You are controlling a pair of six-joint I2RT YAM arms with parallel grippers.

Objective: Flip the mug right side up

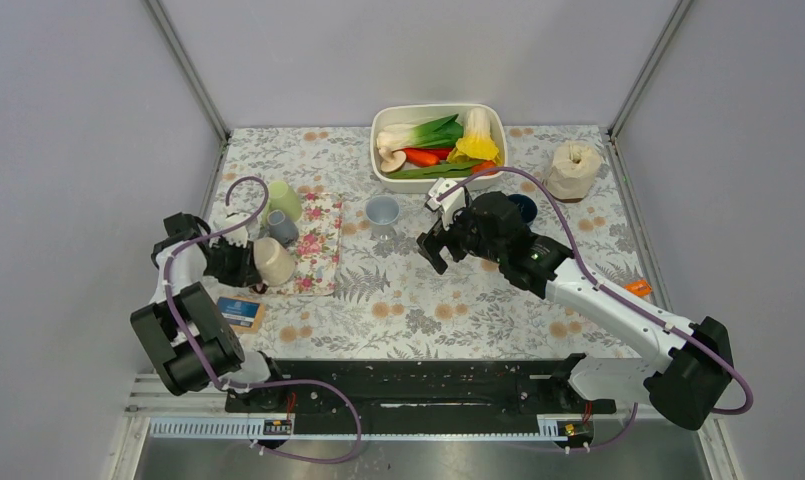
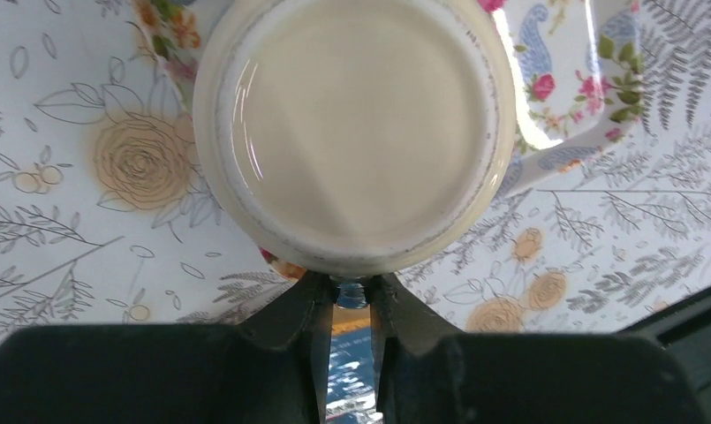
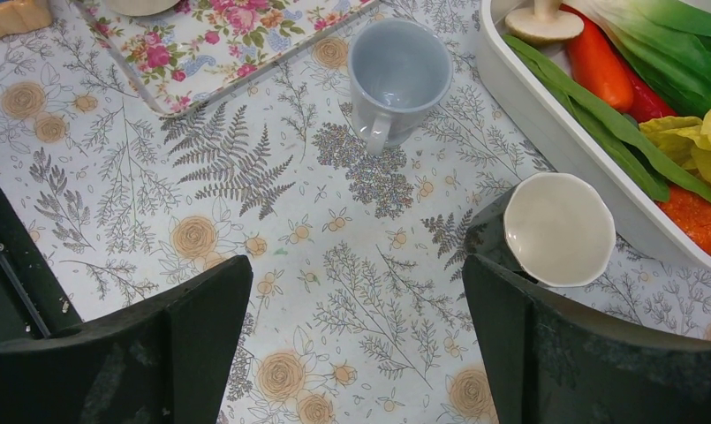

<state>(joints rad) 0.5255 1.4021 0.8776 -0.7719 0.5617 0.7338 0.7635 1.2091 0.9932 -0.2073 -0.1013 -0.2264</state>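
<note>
The blue card near the mug bears unreadable print.

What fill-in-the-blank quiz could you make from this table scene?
The left gripper grips the cream mug; the right gripper is ___.
The vegetables lie in a ___ bin.
The blue mug has its opening facing ___.
Missing words: open, white, up.
</note>
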